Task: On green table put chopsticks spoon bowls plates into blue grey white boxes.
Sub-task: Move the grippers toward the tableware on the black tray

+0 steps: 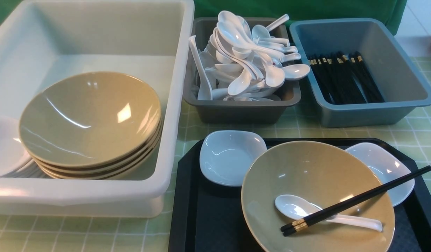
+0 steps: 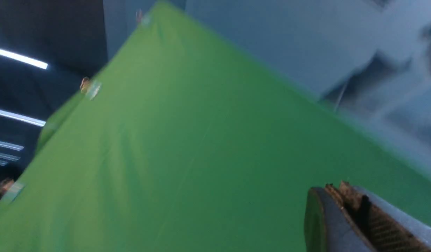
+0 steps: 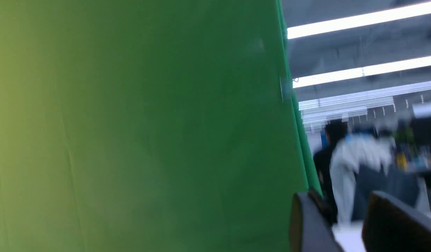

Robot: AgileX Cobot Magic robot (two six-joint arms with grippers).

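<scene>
On the black tray (image 1: 208, 217) stands an olive-tan bowl (image 1: 317, 175) holding a white spoon (image 1: 296, 208), with the black chopsticks (image 1: 359, 199) laid across its rim. Two white plates (image 1: 229, 157) (image 1: 383, 168) flank that bowl. The white box (image 1: 180, 87) holds stacked bowls (image 1: 89, 115), the grey box (image 1: 236, 112) holds spoons, and the blue box (image 1: 404, 70) holds chopsticks. Neither gripper shows in the front view. My left gripper (image 2: 338, 187) is shut and empty, facing a green backdrop. My right gripper (image 3: 338, 196) stands open with nothing between its fingers.
The green table (image 1: 422, 133) with its pale grid cloth shows between the boxes and tray. More white dishes (image 1: 1, 147) lie at the white box's left end. A green curtain (image 1: 306, 8) hangs behind the boxes.
</scene>
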